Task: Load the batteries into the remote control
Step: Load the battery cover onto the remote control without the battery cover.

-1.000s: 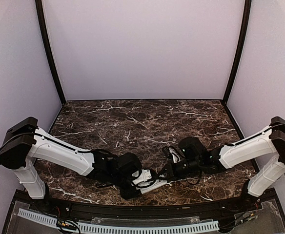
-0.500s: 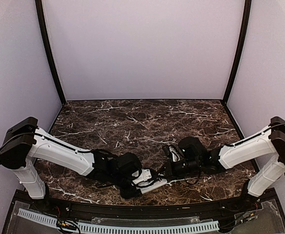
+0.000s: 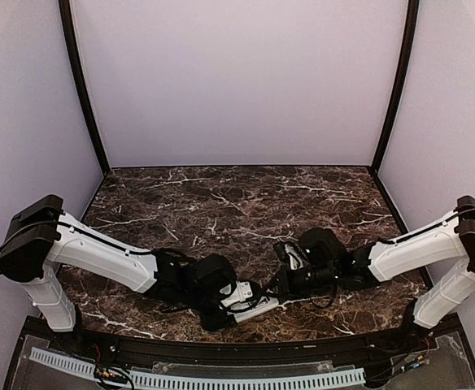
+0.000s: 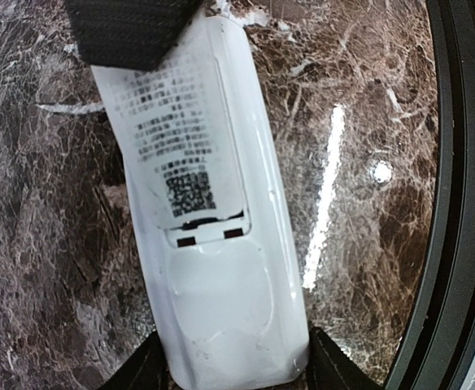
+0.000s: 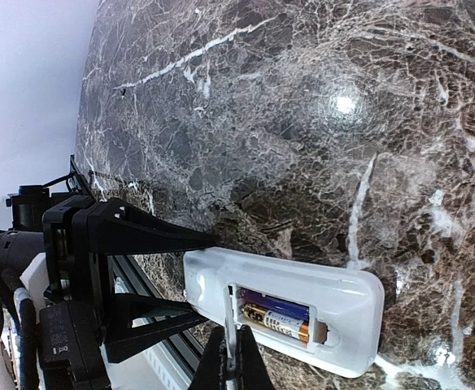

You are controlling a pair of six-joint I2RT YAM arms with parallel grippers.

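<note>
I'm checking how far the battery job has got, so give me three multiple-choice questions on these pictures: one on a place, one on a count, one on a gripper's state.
1. Where is the remote control?
A. Against the back wall.
B. Lifted high in the air.
C. Near the front edge of the table, one end between the fingers of the left gripper.

2. How many batteries show inside the remote?
A. Two.
B. None.
C. Four.

3. How is the right gripper?
A. Wide open.
B. Shut on a thin white piece.
C. Shut on a battery.

Answers:
1 C: the top view shows it low by the arm bases, and the left wrist view shows fingers flanking its end.
2 A: the right wrist view shows two side by side in the open recess.
3 B: its fingertips meet on a white sliver seen edge-on.
</note>
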